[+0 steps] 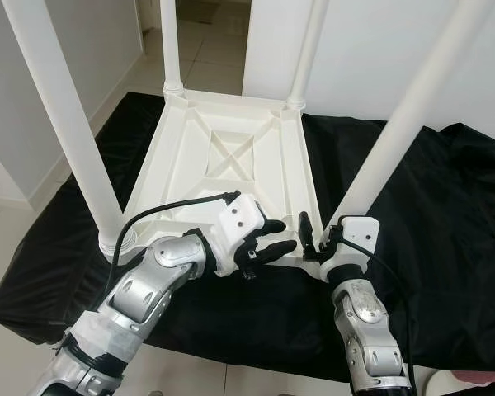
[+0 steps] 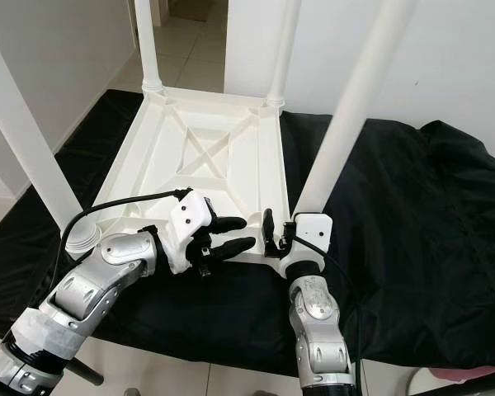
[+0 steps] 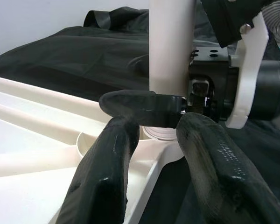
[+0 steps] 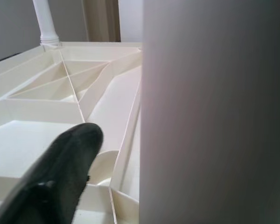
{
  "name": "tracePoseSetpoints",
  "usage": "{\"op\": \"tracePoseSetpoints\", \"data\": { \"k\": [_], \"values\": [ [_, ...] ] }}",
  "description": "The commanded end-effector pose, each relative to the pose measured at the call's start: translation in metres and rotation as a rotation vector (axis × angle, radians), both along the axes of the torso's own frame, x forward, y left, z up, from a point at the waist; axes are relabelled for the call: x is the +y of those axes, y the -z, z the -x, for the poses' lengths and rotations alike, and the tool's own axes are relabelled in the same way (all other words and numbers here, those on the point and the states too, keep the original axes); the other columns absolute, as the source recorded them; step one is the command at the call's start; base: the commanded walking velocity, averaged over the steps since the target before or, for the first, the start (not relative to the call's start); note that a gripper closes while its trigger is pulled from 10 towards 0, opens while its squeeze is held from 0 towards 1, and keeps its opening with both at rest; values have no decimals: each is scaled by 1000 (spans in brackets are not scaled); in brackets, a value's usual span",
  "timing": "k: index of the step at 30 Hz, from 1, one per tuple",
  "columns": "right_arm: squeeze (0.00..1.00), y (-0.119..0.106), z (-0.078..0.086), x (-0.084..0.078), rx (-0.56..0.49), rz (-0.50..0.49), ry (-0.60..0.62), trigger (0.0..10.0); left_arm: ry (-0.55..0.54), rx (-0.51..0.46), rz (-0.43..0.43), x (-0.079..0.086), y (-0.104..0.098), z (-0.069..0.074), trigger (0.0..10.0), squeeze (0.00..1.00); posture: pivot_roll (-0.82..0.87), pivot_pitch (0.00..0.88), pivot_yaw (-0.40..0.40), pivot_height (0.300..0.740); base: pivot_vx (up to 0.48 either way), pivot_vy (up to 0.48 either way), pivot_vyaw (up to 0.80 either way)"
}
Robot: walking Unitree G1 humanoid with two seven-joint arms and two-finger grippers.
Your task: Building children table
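Upturned table point(image 1: 231, 153), legs pointing up; right end effector point(image 1: 315, 239) seemingly clamps near-right leg point(image 1: 396, 132); left end effector point(image 1: 268, 239) spread.

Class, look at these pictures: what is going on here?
A white plastic children's table lies upside down on a black cloth, with four white legs pointing up. The right gripper has its fingers around the base of the near-right leg at its corner socket. The left gripper hovers open just beside that corner.
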State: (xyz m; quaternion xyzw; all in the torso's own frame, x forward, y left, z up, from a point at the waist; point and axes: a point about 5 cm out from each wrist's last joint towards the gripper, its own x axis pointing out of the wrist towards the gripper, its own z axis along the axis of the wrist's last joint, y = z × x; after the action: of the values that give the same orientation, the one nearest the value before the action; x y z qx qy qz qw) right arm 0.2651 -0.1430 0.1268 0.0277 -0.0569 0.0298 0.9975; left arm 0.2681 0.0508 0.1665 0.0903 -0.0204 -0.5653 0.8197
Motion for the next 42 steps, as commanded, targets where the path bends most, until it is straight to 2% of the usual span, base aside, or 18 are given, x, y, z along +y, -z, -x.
{"op": "tracePoseSetpoints", "data": {
  "k": [1,4,5,10,11,13,18,19,20,23,24,25,27,28,31,39,40,42],
  "values": [
    [1000,-1,-3,-6,1,-5,-2,10000,-27,12,-8,2,4,1,10000,0,-48,0,-78,740,0,0,0],
    [1000,-4,-2,-8,-16,-10,-5,10000,-32,10,-14,2,4,0,10000,0,-44,0,-77,740,0,0,0],
    [0,-6,6,-16,-44,28,-95,10000,-38,1,-20,2,3,0,10000,0,-41,0,-76,740,0,0,0],
    [0,-7,12,-29,-46,58,-175,10000,-36,-2,-17,2,2,-1,10000,0,-43,0,-72,740,0,0,0],
    [0,-6,12,-36,-42,81,-197,10000,-31,-2,-21,3,2,-1,10000,0,-52,0,-66,740,0,0,0],
    [0,-3,12,-45,-9,76,-301,10000,-19,-4,-27,2,2,-1,10000,0,-53,0,-64,740,0,0,0],
    [0,-3,12,-51,-4,83,-360,10000,-16,-5,-27,2,2,-1,10000,0,-56,0,-62,740,0,0,0],
    [0,-3,6,-55,11,105,-412,10000,-8,0,-25,0,2,-1,10000,0,-64,0,-57,740,0,0,0],
    [0,-3,6,-55,11,105,-412,10000,-8,0,-25,0,2,-1,10000,0,-64,0,-57,740,0,0,0],
    [0,1,-9,-56,67,170,-555,10000,20,0,-20,-5,2,1,10000,0,-66,0,-62,740,0,0,0],
    [0,1,-9,-56,67,170,-555,10000,20,0,-20,-5,2,1,10000,0,-66,0,-62,740,0,0,0],
    [0,1,-13,-55,72,190,-579,8745,24,-2,-18,-7,2,2,10000,0,-66,0,-62,740,0,0,0],
    [0,1,-13,-55,72,190,-579,8745,24,-2,-18,-7,2,2,10000,0,-66,0,-62,740,0,0,0],
    [0,0,-19,-54,71,198,-591,196,27,-4,-16,-9,1,2,10000,0,-64,0,-68,740,0,0,0],
    [0,2,-23,-55,91,204,-617,0,29,-6,-9,-12,0,3,10000,0,-50,0,-81,740,0,0,0],
    [0,8,-20,-58,125,174,-650,0,12,-6,0,-11,0,4,10000,0,-44,0,-87,740,0,0,0],
    [0,12,-18,-60,141,156,-659,2941,6,-6,2,-11,0,3,10000,0,-34,0,-95,740,0,0,0],
    [0,13,-17,-60,146,153,-659,2941,6,-6,2,-12,0,4,10000,0,-33,0,-95,740,0,0,0]
  ]
}}
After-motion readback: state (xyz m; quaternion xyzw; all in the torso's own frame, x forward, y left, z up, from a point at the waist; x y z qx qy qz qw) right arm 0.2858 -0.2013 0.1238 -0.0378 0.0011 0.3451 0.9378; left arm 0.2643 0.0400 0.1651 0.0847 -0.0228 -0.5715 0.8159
